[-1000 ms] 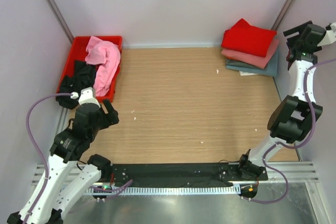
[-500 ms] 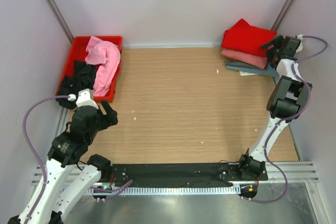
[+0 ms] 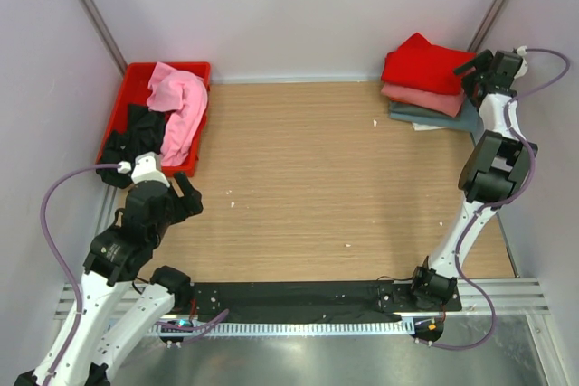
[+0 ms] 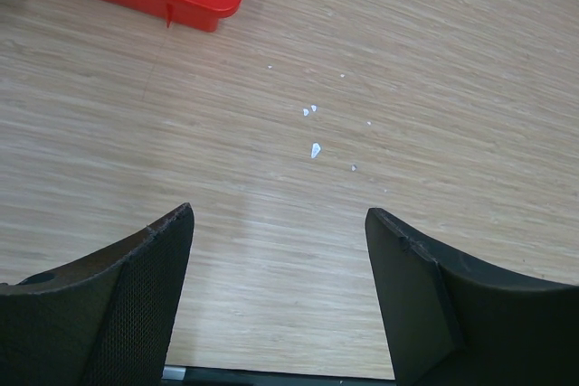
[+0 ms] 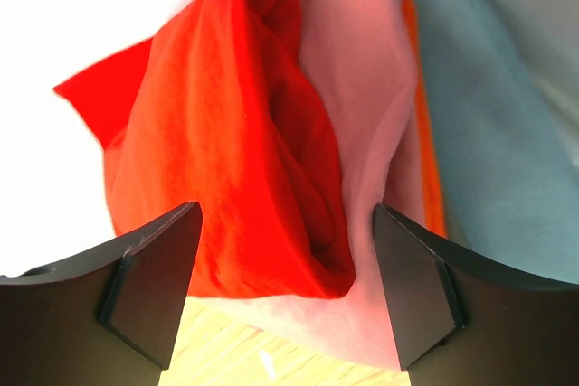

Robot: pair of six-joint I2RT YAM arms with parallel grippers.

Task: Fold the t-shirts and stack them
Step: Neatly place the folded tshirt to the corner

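Find the right gripper (image 5: 285,264) spread wide and holding nothing, nosed up against the folded stack at the far corner of the table (image 3: 317,178), clear across from the red crate (image 3: 145,72). Count several layers there: bright red shirt (image 3: 427,65) on top, salmon pink shirt (image 3: 434,99) under it, grey-blue shirt (image 3: 457,119) lower down, white one at the bottom. Look back to the crate for the unfolded remainder: light pink shirt (image 3: 178,106) heaped loose inside, black shirt (image 3: 131,133) bunched at the crate's near end, partly over the rim. Spot the left gripper (image 4: 280,259) just in front of the crate, likewise wide apart and empty, above bare wood with a few white specks (image 4: 314,148).

Beware of closing at the stack from here: likely to pinch the red fold and the salmon one together (seen right between the fingers in the wrist view) and drag the pile askew on pulling away. Could also shove the whole stack toward the crate by pressing in too far. On the crate side, risk grabbing pink and black as one tangle, given the touching cloth. May also tip or slide the crate if lifting with fabric caught on the rim.
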